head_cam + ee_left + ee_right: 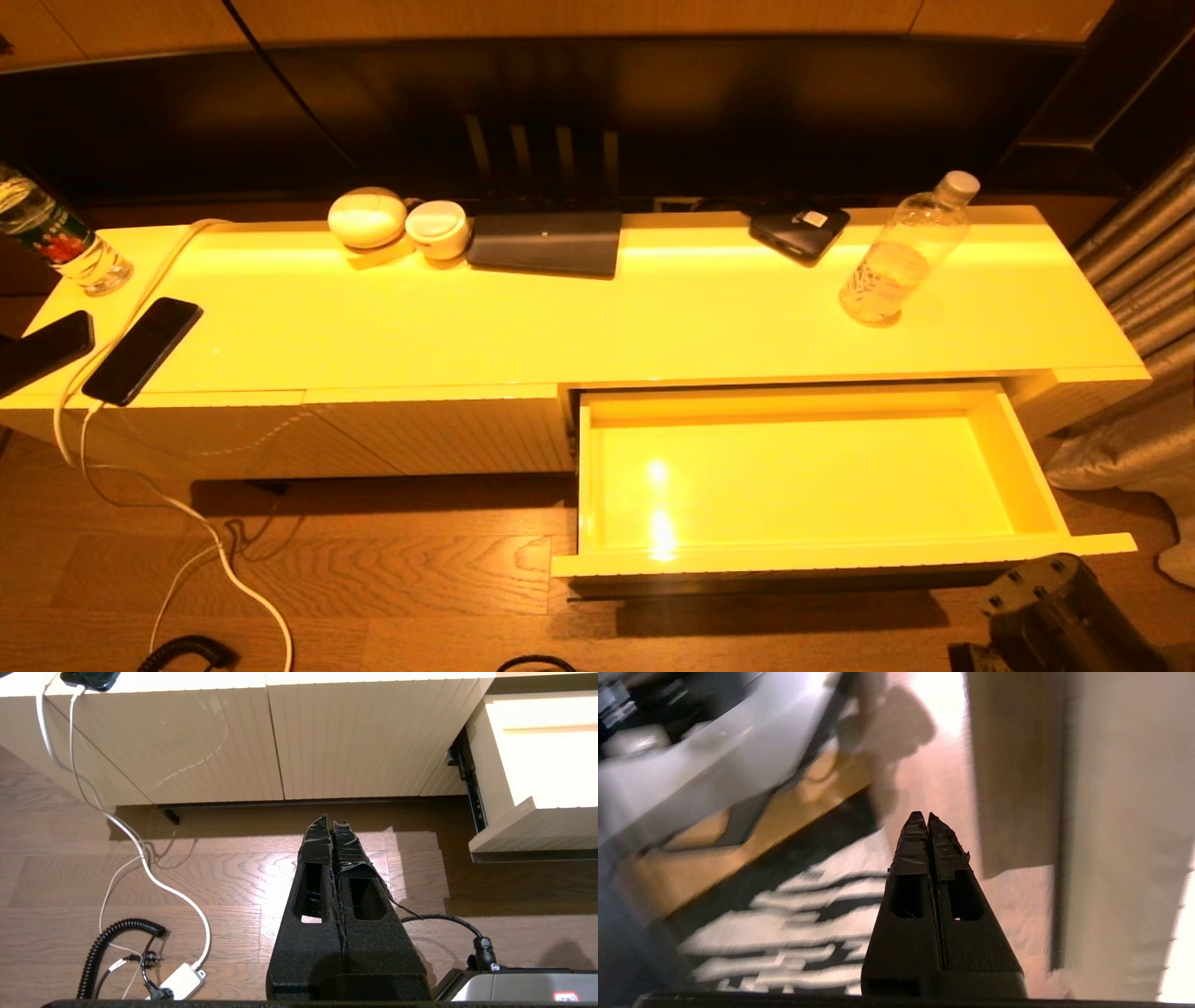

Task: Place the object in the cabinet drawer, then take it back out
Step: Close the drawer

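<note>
The clear water bottle (901, 257) with its white cap stands upright on the yellow cabinet top, far right, with nothing holding it. Below and in front of it the cabinet drawer (840, 555) is pulled fully out, and its glossy inside holds nothing. The drawer's corner (537, 826) also shows in the left wrist view. My left gripper (331, 820) is shut and empty, low over the wooden floor in front of the closed ribbed panels. My right gripper (923, 815) is shut and empty too, hanging over the floor and a striped rug. The right arm (1055, 611) sits below the drawer's right front corner.
On the cabinet top are a green-and-red label bottle (56, 238), two dark phones (142, 350) (42, 350), two round white items (367, 217) (437, 229), a flat dark box (546, 243) and a small black device (798, 231). A white cable (187, 523) trails across the floor. A curtain (1139, 280) hangs at the right.
</note>
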`<state>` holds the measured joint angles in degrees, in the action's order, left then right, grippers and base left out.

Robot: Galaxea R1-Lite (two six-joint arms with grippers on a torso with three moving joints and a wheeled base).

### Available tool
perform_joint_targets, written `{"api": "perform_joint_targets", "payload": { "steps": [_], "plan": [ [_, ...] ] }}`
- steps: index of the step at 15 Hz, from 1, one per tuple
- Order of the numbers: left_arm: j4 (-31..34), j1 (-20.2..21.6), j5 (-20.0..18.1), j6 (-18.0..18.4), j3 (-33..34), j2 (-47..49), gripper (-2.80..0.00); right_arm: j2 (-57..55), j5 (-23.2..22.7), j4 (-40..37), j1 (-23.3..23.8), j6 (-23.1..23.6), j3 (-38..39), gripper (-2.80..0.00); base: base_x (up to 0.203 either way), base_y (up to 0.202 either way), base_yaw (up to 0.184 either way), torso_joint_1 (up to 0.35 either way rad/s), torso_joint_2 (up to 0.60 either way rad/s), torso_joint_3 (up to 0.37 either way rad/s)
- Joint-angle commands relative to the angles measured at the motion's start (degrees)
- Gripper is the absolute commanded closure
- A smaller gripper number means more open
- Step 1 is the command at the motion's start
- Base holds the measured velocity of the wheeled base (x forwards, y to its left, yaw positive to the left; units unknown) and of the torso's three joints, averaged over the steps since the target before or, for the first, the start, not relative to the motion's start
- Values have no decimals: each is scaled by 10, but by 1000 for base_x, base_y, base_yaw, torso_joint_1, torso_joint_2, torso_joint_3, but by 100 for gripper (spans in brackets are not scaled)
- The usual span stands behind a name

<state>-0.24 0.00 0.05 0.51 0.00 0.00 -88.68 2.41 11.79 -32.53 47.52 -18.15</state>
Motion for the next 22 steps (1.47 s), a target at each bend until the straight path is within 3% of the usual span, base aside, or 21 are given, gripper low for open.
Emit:
{"api": "perform_joint_targets", "payload": {
  "steps": [1,9,22],
  "plan": [
    [0,0,0,0,1,0,0,-70,7,27,19,3,-29,0,0,0,0,0,0,0],
    [0,0,0,0,1,0,0,-95,77,28,44,6,-104,0,0,0,0,0,0,0],
    [0,0,0,0,1,0,0,-165,83,116,65,8,-162,0,0,0,0,0,0,0]
  ]
}}
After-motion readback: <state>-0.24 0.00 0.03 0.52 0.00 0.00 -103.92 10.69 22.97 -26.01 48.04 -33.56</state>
